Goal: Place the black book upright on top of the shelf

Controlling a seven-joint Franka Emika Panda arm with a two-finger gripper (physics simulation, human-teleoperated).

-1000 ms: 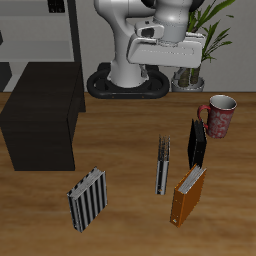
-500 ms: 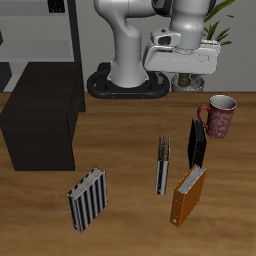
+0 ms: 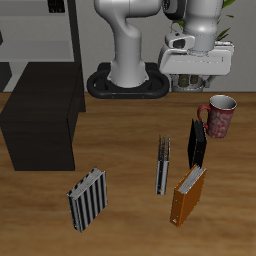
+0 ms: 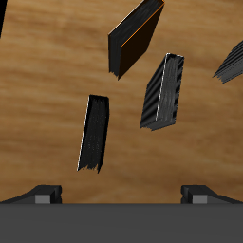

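The black book stands upright on the wooden table beside the mug; it also shows in the wrist view. The shelf, a low black cabinet with a flat top, stands at the far side of the table from the book. My gripper hangs high above the table, behind the mug and the black book, touching nothing. In the wrist view the gripper is open and empty, with both fingertips spread wide.
A red-patterned mug stands beside the black book. A grey striped book, an orange-brown book and another striped book stand nearer the front edge. A grey open rack stands behind the shelf; a potted plant stands behind the gripper.
The arm has swung the gripper sideways along the back of the table, away from the shelf, to above and behind the mug and black book. The books have not moved.
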